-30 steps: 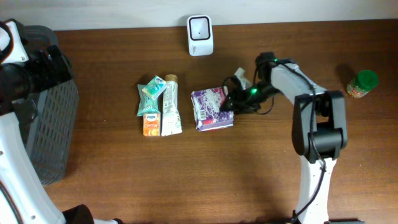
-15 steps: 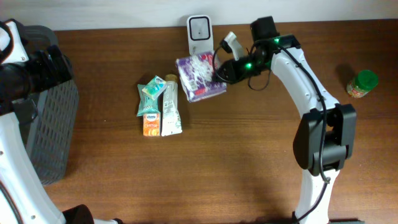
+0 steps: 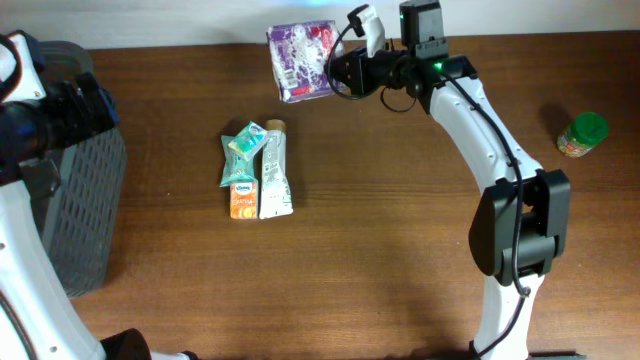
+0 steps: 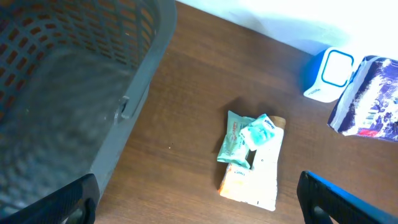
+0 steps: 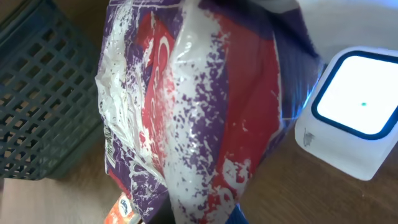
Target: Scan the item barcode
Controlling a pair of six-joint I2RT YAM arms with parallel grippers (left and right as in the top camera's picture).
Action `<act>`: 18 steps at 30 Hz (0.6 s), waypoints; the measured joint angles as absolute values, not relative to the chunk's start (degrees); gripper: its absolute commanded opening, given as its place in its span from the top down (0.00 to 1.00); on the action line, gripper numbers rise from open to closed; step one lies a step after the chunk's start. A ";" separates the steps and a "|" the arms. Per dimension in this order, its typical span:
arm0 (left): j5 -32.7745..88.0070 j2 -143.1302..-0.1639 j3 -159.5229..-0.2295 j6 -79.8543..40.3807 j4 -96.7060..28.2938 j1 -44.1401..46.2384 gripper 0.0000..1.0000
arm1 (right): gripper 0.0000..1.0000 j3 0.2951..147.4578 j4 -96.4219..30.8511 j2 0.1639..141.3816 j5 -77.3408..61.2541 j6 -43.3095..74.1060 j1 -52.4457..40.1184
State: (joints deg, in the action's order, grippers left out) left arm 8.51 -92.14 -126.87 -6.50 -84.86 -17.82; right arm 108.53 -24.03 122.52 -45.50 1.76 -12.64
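A purple, white and red plastic packet [image 3: 300,60] hangs in the air at the back of the table, with my right gripper [image 3: 345,68] shut on its right end. In the overhead view the packet covers the white scanner. The right wrist view is filled by the packet [image 5: 199,106], and the scanner [image 5: 351,118], with its lit blue-rimmed window, stands just right of it. From the left wrist the packet [image 4: 370,99] shows beside the scanner [image 4: 328,74]. My left gripper [image 4: 202,208] is open and empty, high over the table's left part.
A green tissue pack [image 3: 243,148], a small orange pack [image 3: 241,198] and a white tube [image 3: 274,172] lie together left of centre. A grey mesh basket [image 3: 75,200] stands at the left edge. A green-lidded jar [image 3: 582,135] stands at the far right.
My right gripper has closed on the packet, lifted it off the table and carried it back and left, over the scanner. The left arm has not moved.
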 measured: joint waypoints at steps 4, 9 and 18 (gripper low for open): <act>8.54 -92.14 -126.87 -6.52 -84.86 -17.82 0.01 | 0.96 108.53 -25.76 122.52 -45.45 1.76 -12.53; 8.54 -92.14 -126.87 -6.52 -84.86 -17.82 0.01 | 0.96 108.53 -27.88 122.52 -45.32 1.78 -12.32; 8.51 -92.14 -126.87 -6.50 -84.93 -17.82 0.01 | 0.96 108.86 -53.91 122.10 -12.14 4.73 -13.45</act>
State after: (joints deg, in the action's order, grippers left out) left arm 8.51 -92.14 -126.87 -6.50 -84.93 -17.82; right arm 108.86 -53.91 122.10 -12.14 4.73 -13.45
